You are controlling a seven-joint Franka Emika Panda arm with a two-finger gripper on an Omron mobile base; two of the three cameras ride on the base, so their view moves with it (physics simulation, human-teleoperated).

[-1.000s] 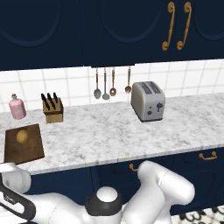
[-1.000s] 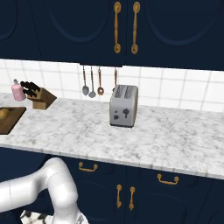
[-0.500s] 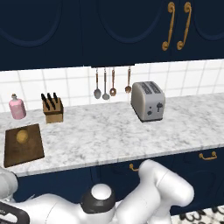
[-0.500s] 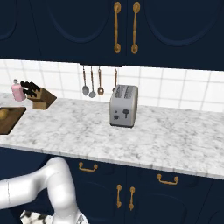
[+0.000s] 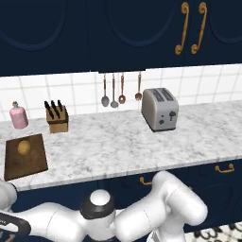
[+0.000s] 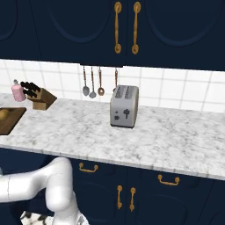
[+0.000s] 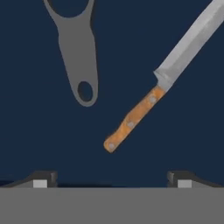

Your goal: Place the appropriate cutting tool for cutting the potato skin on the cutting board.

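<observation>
**Gripper Positioned Over Cutting Tool and Knife; Board Holding Potato**

In the hand view, the cutting tool (image 7: 76, 52) was seen as a flat grey metal piece lying on a dark navy surface, in the upper left of the frame. A small oval hole was visible near its rounded lower end, and part of a larger opening was cut off by the top edge. To its right, well apart from it, a long knife (image 7: 168, 74) was laid diagonally, with its wooden riveted handle pointed toward the lower left and its silver blade extended to the upper right corner. The two items were not in contact.

The gripper (image 7: 112, 180) was set wide, with one fingertip visible at each lower side of the hand view. Nothing was held between the fingers, and both tools lay beyond the tips.

In the left base view, the cutting board (image 5: 33, 163) was located at the left end of the marble counter (image 5: 132, 146), with the potato (image 5: 24, 147) rested on its far half. A knife block (image 5: 57, 118) and a pink bottle (image 5: 19, 116) were placed behind the board, against the tiled wall. A toaster (image 5: 159, 109) was stood further right, just past four hanging utensils (image 5: 121, 90). In the right base view, the board (image 6: 12, 123) and potato (image 6: 3, 114) were seen at the left edge.
</observation>
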